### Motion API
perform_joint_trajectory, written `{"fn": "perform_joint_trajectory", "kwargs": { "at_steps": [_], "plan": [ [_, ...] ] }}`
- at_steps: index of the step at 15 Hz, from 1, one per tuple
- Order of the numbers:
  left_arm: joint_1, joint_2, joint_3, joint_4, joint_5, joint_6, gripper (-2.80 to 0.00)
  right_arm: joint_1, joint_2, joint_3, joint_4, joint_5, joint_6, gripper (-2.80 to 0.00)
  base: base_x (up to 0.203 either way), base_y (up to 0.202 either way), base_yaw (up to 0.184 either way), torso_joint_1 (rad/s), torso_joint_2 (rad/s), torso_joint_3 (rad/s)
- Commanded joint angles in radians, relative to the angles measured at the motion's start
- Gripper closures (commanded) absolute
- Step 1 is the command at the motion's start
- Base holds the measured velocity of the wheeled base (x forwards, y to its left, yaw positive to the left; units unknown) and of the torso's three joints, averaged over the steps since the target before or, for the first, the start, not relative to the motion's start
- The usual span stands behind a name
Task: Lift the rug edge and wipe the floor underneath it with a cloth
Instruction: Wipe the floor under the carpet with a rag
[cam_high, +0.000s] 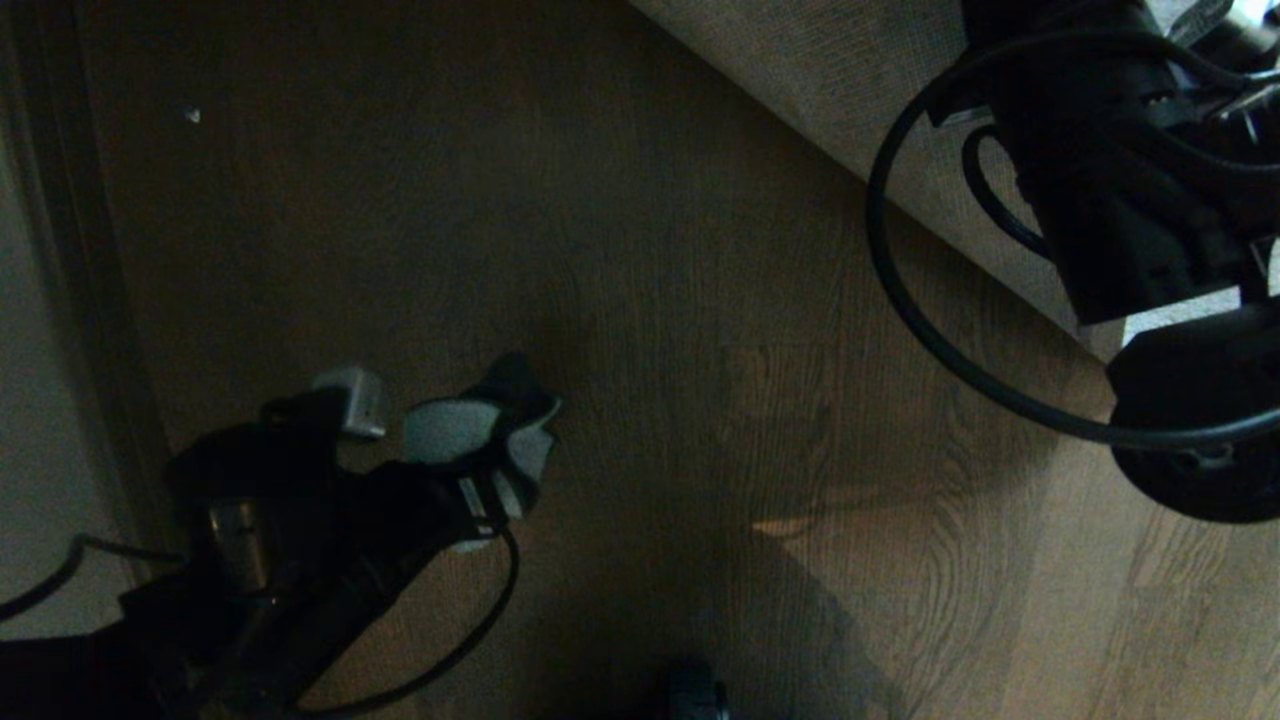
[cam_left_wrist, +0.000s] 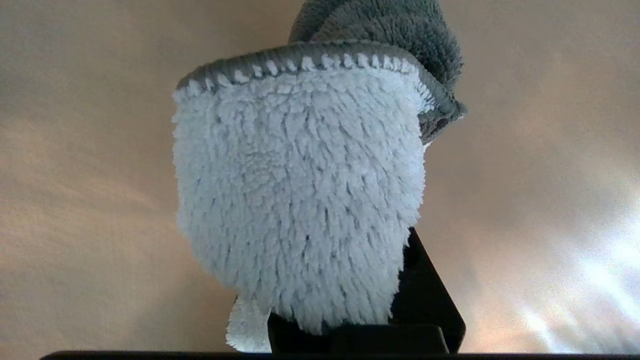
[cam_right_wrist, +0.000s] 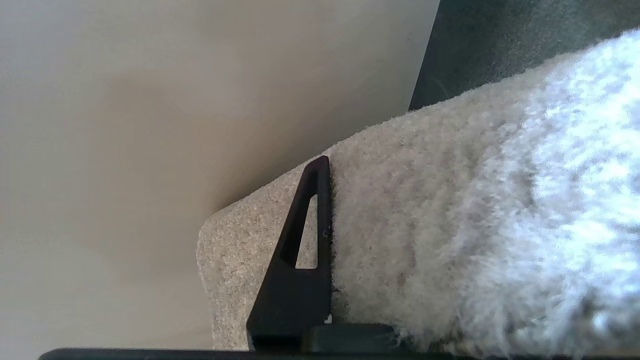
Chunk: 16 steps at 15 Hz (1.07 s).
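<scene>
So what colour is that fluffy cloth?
The cloth is pale grey-white with a darker grey stitched hem; the left wrist view shows it best.

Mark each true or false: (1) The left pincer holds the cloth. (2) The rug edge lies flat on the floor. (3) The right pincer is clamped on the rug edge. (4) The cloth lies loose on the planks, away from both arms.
1. True: the left pincer is shut on the cloth.
2. False: the rug edge is lifted, backing showing, above the floor.
3. True: the right pincer grips the rug edge.
4. False: the cloth is in the left pincer.
</scene>
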Motion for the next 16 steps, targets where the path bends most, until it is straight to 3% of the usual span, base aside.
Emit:
{"fn": "perform_joint_trajectory", "kwargs": {
  "at_steps": [1, 5, 8, 11, 16],
  "plan": [
    [-0.127, -0.018, 0.024, -0.006, -0.002, 0.0, 0.0, 0.0, -0.005, 0.004, -0.049, -0.001, 0.005, 0.0, 0.0, 0.0, 0.0, 0.0, 0.0, 0.0],
    [-0.295, 0.109, -0.026, -0.014, -0.04, 0.042, 0.0, 0.002, 0.0, 0.004, -0.049, -0.001, 0.004, 0.0, 0.0, 0.0, 0.0, 0.0, 0.0, 0.0],
    [-0.389, 0.222, -0.141, -0.017, -0.045, 0.046, 0.0, 0.0, 0.004, 0.006, -0.049, -0.001, 0.004, 0.0, 0.0, 0.0, 0.0, 0.0, 0.0, 0.0],
    [-0.426, 0.341, -0.291, -0.017, -0.043, 0.057, 0.0, 0.0, 0.004, 0.016, -0.049, -0.001, 0.004, 0.0, 0.0, 0.0, 0.0, 0.0, 0.0, 0.0],
    [-0.429, 0.444, -0.4, -0.029, -0.034, 0.063, 0.0, 0.0, 0.004, 0.016, -0.049, -0.001, 0.006, 0.0, 0.0, 0.0, 0.0, 0.0, 0.0, 0.0]
  ]
}}
